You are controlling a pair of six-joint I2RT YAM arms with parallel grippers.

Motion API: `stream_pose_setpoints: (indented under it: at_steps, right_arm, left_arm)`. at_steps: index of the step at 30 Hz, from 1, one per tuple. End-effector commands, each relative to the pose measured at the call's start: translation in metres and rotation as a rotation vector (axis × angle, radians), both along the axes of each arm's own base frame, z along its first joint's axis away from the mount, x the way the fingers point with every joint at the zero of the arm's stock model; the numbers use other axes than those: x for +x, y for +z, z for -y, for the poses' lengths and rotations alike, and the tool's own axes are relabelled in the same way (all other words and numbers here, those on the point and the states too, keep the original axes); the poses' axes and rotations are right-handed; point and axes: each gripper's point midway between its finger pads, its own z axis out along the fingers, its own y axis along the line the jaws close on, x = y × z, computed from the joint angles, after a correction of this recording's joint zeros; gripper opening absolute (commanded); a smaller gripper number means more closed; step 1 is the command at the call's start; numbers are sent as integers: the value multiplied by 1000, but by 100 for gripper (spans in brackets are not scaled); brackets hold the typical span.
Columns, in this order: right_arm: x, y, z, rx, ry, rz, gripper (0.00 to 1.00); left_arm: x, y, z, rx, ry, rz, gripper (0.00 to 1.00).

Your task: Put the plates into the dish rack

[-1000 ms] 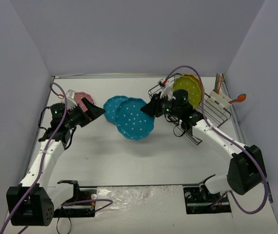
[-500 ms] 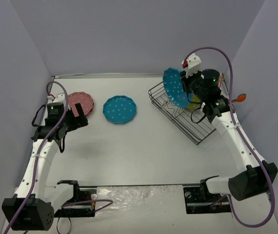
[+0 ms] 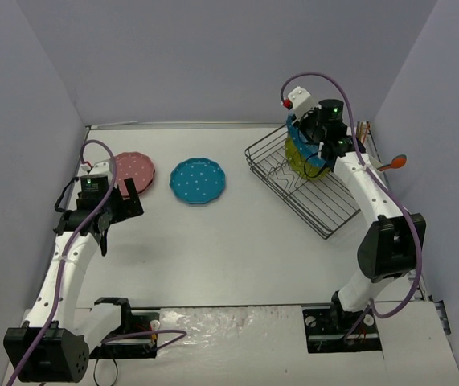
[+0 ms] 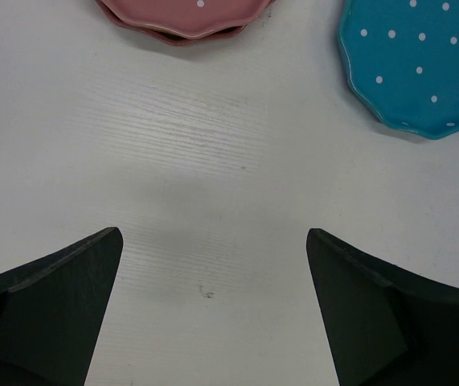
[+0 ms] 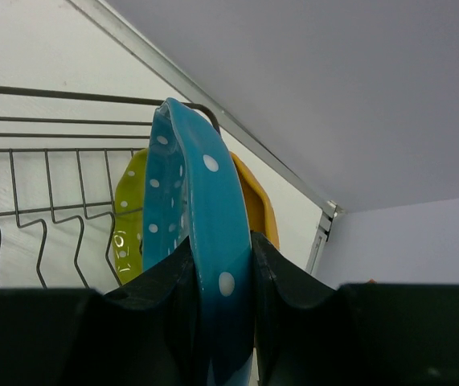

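My right gripper (image 3: pixel 304 138) is shut on the rim of a blue dotted plate (image 5: pixel 195 193) and holds it upright over the far end of the dark wire dish rack (image 3: pixel 313 197). The plate stands between a yellow-green plate (image 5: pixel 129 217) and an orange plate (image 5: pixel 260 205) that stand in the rack. The yellow-green plate also shows in the top view (image 3: pixel 297 155). A second blue plate (image 3: pixel 198 180) lies flat on the table, and a pink plate (image 3: pixel 133 170) lies left of it. My left gripper (image 3: pixel 133 195) is open and empty just in front of the pink plate (image 4: pixel 182 16).
An orange spoon (image 3: pixel 395 163) and a wooden utensil (image 3: pixel 363 130) sit at the right wall beyond the rack. The rack's wavy dividers (image 5: pixel 44 233) lie to the left of the held plate. Grey walls close in the table on three sides.
My right gripper lifted the blue plate from the table, carried it over the rack and lowered it among the standing plates. My left gripper drew back left from the plates.
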Motion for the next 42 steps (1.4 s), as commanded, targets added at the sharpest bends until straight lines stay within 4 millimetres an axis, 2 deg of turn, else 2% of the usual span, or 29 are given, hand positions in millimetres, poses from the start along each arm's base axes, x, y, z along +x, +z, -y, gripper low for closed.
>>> stream_pose_setpoints:
  at_steps: [1,8,14,24,26,29,30,33,38,42]
  right_arm:
    - [22,97,5,-15,-5,298,0]
    - [34,46,5,12,4,207,0]
    - [36,12,3,78,13,146,0]
    - [34,-18,6,176,19,105,2]
    - [34,-23,5,192,20,97,11]
    - [34,-24,6,207,17,95,25]
    - [33,-23,7,213,14,97,36]
    - [29,-11,7,227,16,114,52]
    - [21,11,8,256,15,154,66]
    - [3,40,4,310,24,202,79]
  left_arm:
    - [8,24,-5,23,9,78,97]
    - [8,23,-5,24,8,78,97]
    - [9,22,-2,13,-2,76,97]
    - [9,20,-2,9,-6,71,97]
    - [10,19,-1,5,-9,68,97]
    - [10,19,0,1,-11,65,97]
    - [10,19,0,-4,-6,65,97]
    - [11,19,1,-13,-1,66,97]
    - [12,16,4,-26,-9,55,97]
    - [12,15,6,-34,-14,53,97]
